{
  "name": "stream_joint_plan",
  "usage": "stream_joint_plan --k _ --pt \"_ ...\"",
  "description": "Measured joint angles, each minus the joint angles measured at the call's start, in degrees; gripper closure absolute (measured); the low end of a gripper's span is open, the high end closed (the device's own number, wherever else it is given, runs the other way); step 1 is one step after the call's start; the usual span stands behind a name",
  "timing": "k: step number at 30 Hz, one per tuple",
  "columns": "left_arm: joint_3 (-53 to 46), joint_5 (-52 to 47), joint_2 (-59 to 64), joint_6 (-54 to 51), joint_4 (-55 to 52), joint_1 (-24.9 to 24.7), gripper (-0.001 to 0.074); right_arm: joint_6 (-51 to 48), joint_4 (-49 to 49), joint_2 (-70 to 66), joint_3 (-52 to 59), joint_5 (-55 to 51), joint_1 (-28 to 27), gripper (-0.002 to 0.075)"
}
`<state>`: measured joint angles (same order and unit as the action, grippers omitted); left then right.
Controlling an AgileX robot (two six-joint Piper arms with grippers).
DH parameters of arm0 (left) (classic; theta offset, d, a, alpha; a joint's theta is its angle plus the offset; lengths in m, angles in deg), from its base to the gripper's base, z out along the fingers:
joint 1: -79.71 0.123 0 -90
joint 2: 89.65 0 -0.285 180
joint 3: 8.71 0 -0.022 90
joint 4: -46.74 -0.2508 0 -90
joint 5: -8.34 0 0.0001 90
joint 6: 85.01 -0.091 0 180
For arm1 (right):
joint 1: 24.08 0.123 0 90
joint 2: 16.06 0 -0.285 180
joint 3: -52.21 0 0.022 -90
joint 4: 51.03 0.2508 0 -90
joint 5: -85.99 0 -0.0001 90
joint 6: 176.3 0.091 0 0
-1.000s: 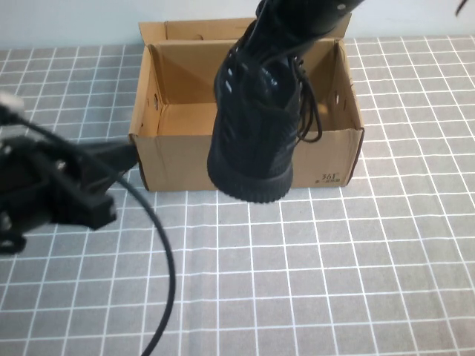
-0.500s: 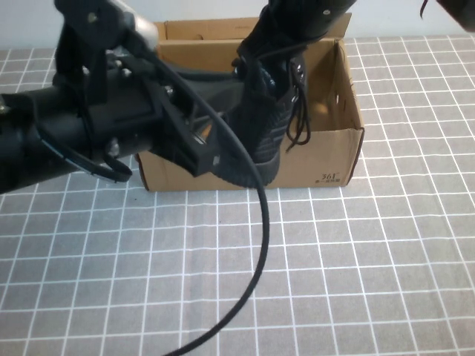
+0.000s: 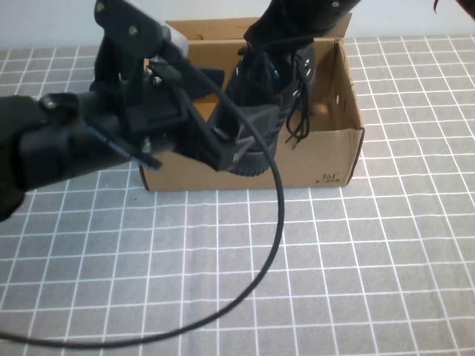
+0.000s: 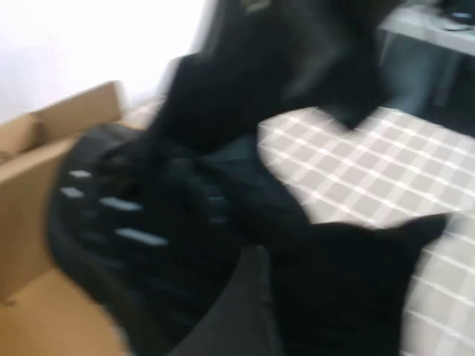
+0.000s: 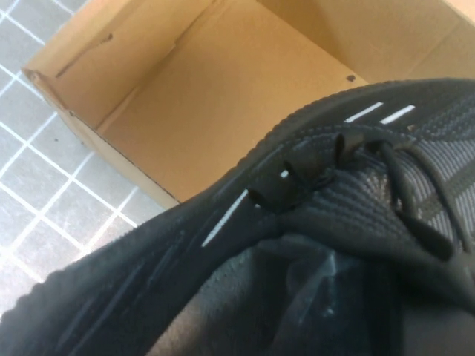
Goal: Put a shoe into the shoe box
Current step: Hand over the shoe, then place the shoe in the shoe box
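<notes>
Shoe (image 3: 269, 104) clamped in right gripper (image 3: 300, 18) over shoe box (image 3: 338, 152); left gripper (image 3: 223, 148) beside shoe.

Grey white-gridded table (image 3: 371, 282) under a pale wall (image 3: 67, 22).

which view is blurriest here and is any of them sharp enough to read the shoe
The left wrist view is blurriest: the shoe and shoe box smear with motion. The right wrist view is sharp, showing laces and white dashes on the shoe. The high view is fairly clear and evenly lit, but the left arm blocks part of the box; the left claw reaches toward the shoe, the right claw is hidden at the top.
</notes>
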<state>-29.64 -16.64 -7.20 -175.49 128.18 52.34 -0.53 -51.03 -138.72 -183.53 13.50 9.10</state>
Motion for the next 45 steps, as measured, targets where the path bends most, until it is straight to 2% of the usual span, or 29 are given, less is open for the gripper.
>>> stream_joint_plan --k 5,10,15,24,33,40,43,45 --pt "0.0 2.6 4.6 -14.1 9.6 0.0 0.0066 0.5 0.5 0.0 -0.1 0.1 0.0 0.0732" --pt "0.0 2.8 7.6 -22.4 15.0 0.0 0.0066 0.5 0.7 0.0 -0.1 0.1 0.0 0.0732" --pt "0.2 5.0 8.9 -26.3 15.9 0.0 0.0065 0.5 0.7 0.0 -0.2 0.1 0.0 0.0732" --pt "2.0 6.3 9.6 -27.1 16.3 0.0 0.0080 0.5 0.7 0.0 -0.2 0.1 0.0 0.0732" --pt "2.2 7.0 9.6 -27.3 16.3 0.0 0.0270 0.5 0.8 0.0 -0.2 0.1 0.0 0.0732" --pt "2.2 7.5 9.6 -27.3 16.4 0.0 0.0383 0.2 1.5 0.0 -0.2 -0.2 -0.1 0.0732" --pt "2.2 7.7 9.6 -27.3 16.4 0.0 0.0463 -0.4 2.2 0.0 -0.2 -0.5 -0.1 0.0732" --pt "2.2 8.3 9.6 -27.3 16.4 0.0 0.0545 -0.7 2.4 0.0 -0.2 -0.6 -0.1 0.0732"
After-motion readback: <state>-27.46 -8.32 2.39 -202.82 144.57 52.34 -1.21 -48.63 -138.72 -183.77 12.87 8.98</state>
